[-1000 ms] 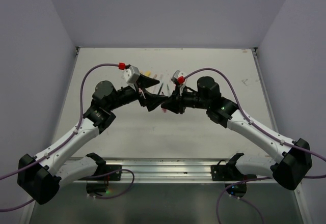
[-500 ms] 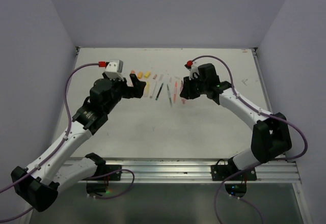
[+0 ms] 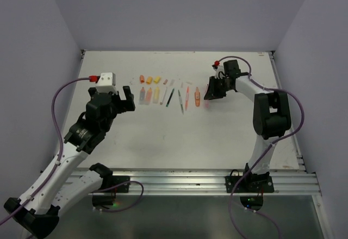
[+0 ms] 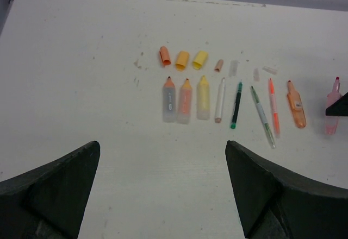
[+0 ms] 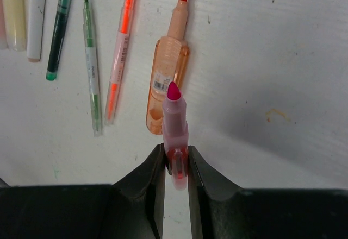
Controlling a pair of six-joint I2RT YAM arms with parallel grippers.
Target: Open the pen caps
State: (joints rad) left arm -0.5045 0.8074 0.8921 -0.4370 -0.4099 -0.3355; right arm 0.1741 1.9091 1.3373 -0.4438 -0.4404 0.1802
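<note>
R tool (image 5: 175,160): jaws narrow, clamped on rear end of pink pen (image 5: 175,120). Its tip is bare and points away from me. It sits at the R end of the row, just beside orange highlighter (image 5: 167,70), also uncapped. Cannot tell whether pink pen touches the surface (image 5: 283,43) or hangs just above it.

L tool (image 4: 162,157): jaws wide, nothing betw. them. It hovers over the surface on the L side of the row, well apart from it.

Row of pens (image 4: 203,98): nine counted incl. pink, laid side by side, tips toward far edge, every tip exposed. L to R: three chunky ones close together, white pen (image 4: 220,99), green pen (image 4: 236,105), two thin ones, then the orange highlighter and pink.

The caps (image 4: 182,60): all off, loose on the surface in a line just beyond the tips. One orange, two yellow, one small tan, then approx. three tiny pale ones, hard to make out.
</note>
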